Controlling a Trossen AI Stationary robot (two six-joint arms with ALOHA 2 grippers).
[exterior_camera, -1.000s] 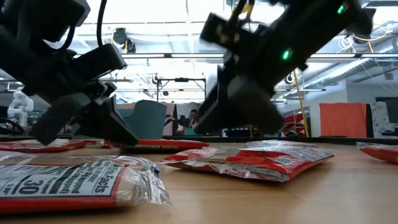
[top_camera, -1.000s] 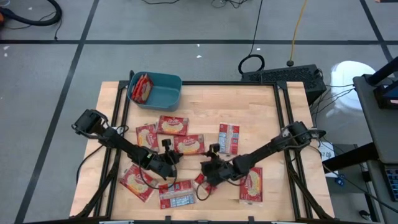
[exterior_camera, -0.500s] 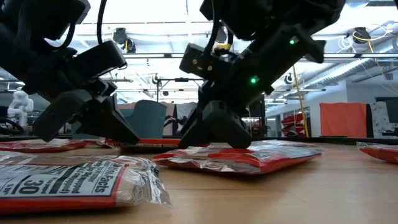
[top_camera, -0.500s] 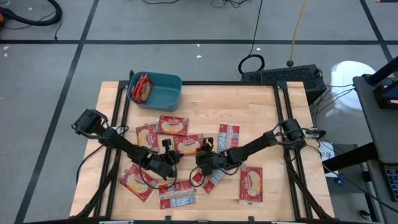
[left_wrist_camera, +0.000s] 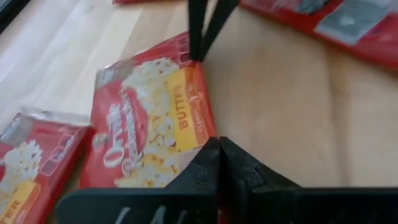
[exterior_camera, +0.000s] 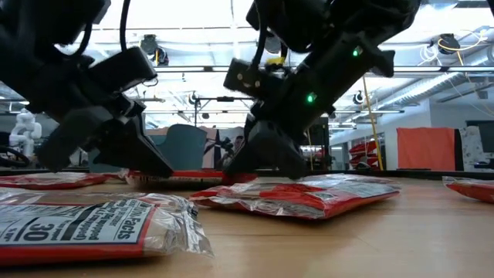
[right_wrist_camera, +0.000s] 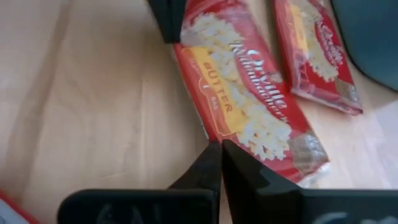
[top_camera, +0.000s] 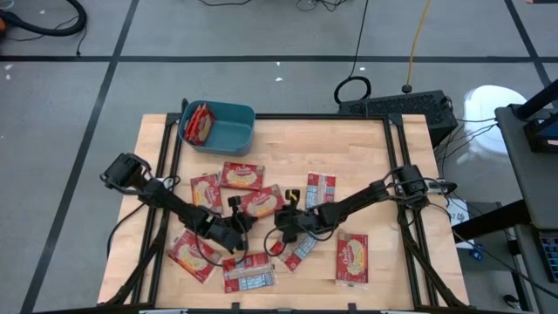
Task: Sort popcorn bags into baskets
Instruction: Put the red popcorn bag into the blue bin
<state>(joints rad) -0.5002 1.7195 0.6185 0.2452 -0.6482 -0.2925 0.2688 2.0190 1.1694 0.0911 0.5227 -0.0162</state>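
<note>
Both grippers are found low on the table (top_camera: 366, 148), facing each other across one butter-flavoured packet (top_camera: 261, 202) near the middle. The right gripper (top_camera: 281, 220) is pressed together at that packet's near edge; in the right wrist view its fingertips (right_wrist_camera: 214, 152) meet on the packet's rim, so a pinch on the film is judged likely. The left gripper (top_camera: 242, 222) is likewise pressed together toward the other end of the same edge, fingertips (left_wrist_camera: 217, 149) on the same packet.

Only one arm should lift; the other should be released first, or the film may tear. A straight upward lift is advised before any travel.

The teal basket (top_camera: 228, 135) stands at the far-left corner, at least two packets already inside (top_camera: 199, 122). Loose packets are noted between it and the grip point, and more beside the grippers toward the near edge (top_camera: 248, 272). Open wood lies toward the far right.
</note>
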